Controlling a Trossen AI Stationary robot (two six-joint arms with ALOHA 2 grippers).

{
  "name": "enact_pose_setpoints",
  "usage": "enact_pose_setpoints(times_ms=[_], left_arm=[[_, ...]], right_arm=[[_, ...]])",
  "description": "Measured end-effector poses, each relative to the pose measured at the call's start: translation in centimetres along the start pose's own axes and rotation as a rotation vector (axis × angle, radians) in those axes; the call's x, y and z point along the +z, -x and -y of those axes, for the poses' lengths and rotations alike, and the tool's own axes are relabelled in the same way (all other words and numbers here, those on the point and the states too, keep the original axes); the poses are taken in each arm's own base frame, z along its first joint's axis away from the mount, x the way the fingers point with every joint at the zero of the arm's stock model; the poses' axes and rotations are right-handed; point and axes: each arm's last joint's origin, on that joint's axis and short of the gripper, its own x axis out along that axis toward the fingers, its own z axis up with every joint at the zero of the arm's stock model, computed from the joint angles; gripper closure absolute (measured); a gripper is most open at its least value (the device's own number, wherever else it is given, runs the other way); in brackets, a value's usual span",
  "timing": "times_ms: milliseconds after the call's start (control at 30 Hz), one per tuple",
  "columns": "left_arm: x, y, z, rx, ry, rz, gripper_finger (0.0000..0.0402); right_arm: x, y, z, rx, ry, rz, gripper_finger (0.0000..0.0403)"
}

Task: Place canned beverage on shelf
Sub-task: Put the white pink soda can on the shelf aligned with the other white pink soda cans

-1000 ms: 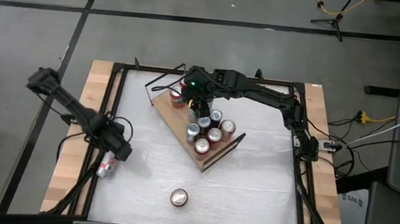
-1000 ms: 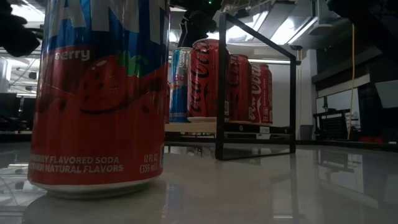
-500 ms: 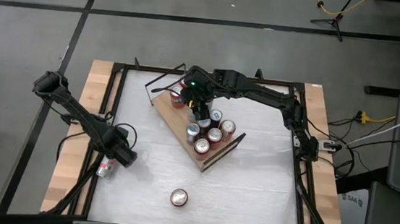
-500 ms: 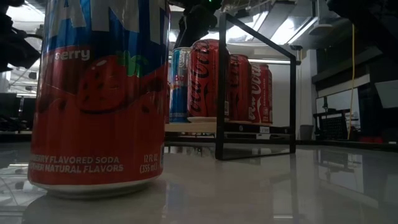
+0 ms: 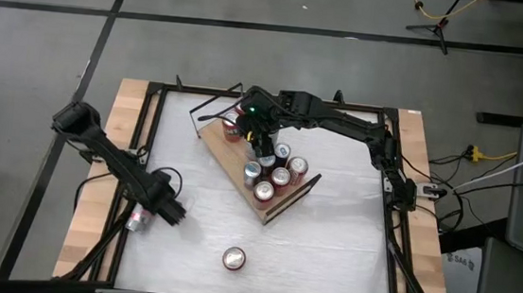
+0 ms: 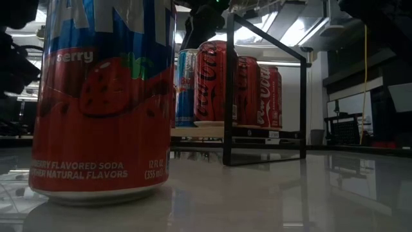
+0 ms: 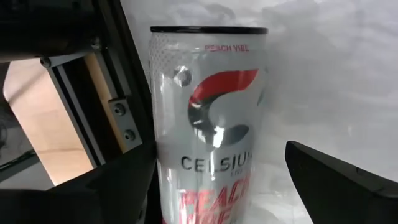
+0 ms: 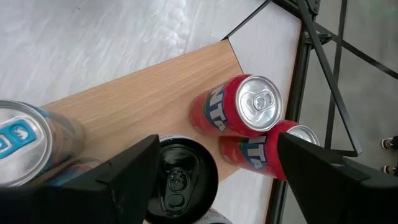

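at the table's nine o'clock edge, left gripper point(image 5: 172, 214) fingers apart, straddling lying celsius can point(image 7: 208, 118); advise centring before closing. right gripper point(image 5: 263, 145) part-open over black-top can point(image 8: 180, 177) on shelf point(image 5: 231, 168).

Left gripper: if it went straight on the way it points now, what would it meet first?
Most likely the silver Celsius can lying at the table's left edge: it sits centred between the open fingers of the left gripper, though how near is unclear.
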Motion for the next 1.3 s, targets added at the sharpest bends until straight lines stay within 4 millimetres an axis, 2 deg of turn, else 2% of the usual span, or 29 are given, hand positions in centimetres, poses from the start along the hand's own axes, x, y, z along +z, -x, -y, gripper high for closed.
enact_pose_setpoints(times_ms=[333,767,967,1100,1300], left_arm=[[-0.1,-1.3,0.9,0.076,-0.017,0.029,0.0058],[-0.1,-1.3,1.1,0.065,-0.04,0.045,0.0153],[-0.1,-1.3,1.2,0.044,-0.05,0.063,0.0169],[0.1,-0.8,1.2,-0.022,-0.057,0.102,0.017],[1.1,0.9,0.7,-0.225,-0.003,0.293,0.0172]], right_arm=[[0.0,0.0,0.0,0.0,0.0,-0.001,0.0086],[0.0,0.0,0.0,0.0,0.0,-0.001,0.0086],[-0.1,0.0,-0.1,0.006,0.001,-0.009,0.0086],[-0.1,0.3,0.1,-0.019,0.0,-0.018,0.0086],[0.0,2.8,0.4,-0.063,-0.004,0.011,0.0086]])
